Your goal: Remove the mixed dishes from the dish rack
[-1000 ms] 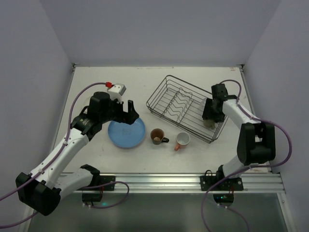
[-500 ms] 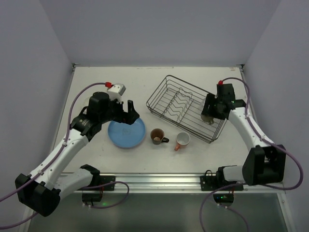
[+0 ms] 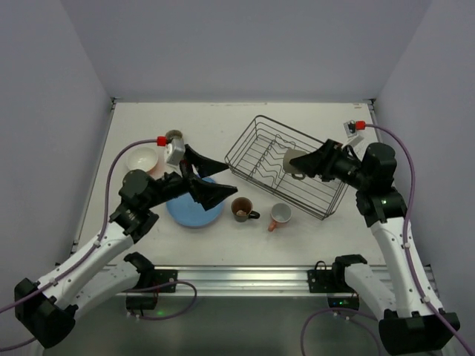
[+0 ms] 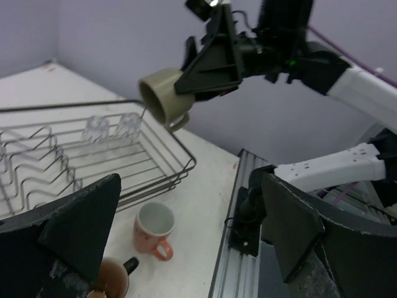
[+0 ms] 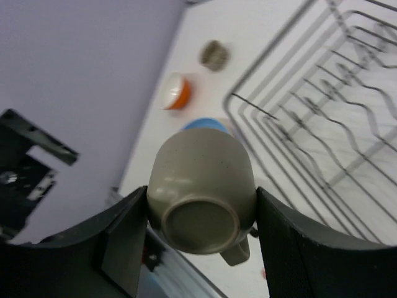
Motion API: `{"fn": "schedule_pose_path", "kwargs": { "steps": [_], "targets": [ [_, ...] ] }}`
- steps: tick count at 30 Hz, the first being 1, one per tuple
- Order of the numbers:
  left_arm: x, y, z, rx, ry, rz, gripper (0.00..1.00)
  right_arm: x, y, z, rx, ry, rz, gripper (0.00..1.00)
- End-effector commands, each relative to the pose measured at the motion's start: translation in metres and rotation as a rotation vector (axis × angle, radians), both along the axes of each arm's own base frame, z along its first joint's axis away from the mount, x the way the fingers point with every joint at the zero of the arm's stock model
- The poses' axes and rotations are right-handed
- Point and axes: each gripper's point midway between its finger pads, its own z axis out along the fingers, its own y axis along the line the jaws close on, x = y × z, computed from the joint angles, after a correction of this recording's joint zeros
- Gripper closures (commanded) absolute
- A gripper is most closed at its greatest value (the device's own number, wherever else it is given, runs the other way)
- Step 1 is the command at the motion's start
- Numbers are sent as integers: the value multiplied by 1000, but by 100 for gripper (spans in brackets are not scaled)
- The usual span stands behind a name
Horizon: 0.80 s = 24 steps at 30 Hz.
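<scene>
Olive cup [image 5: 201,186], handle hanging down, is clamped sideways between the fingers of the right gripper [image 3: 300,163], held above the dish rack [image 3: 239,144]. Under it, what seem to be two clear glasses [image 4: 111,127] sit in the rack. The left gripper [image 3: 211,178] hangs spread wide over the light blue plate [image 3: 185,213], with the brown mug [image 3: 241,210] and pink mug [image 3: 280,215] standing just beyond its fingertips.

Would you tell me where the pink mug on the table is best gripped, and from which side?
Probably from above, on its rim: the pink mug stands upright, mouth open, so one finger fits inside the wall. Avoid the handle, which points toward the near side.
</scene>
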Motion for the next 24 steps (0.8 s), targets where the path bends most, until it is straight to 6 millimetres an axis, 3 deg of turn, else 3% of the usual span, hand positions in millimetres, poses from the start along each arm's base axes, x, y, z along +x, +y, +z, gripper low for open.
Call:
{"fn": "schedule_pose_path", "kwargs": {
  "steps": [1, 6, 10, 16, 20, 24],
  "targets": [
    [-49, -17, 62, -202, -285, -217, 0, -47, 44, 61, 288, -124, 339, 100],
    [-68, -46, 72, -225, -369, -316, 0, -93, 53, 83, 443, -117, 514, 100],
    [-80, -66, 89, -268, -398, -360, 2, -114, 54, 99, 464, -171, 587, 100],
    [-88, -91, 99, -300, -397, -423, 6, -131, 54, 107, 472, -206, 634, 100],
    [-89, -105, 102, -303, -385, -443, 12, -133, 54, 106, 461, -220, 634, 100],
    [-89, -114, 105, -311, -367, -450, 29, -128, 54, 103, 434, -213, 605, 100]
  ]
}}
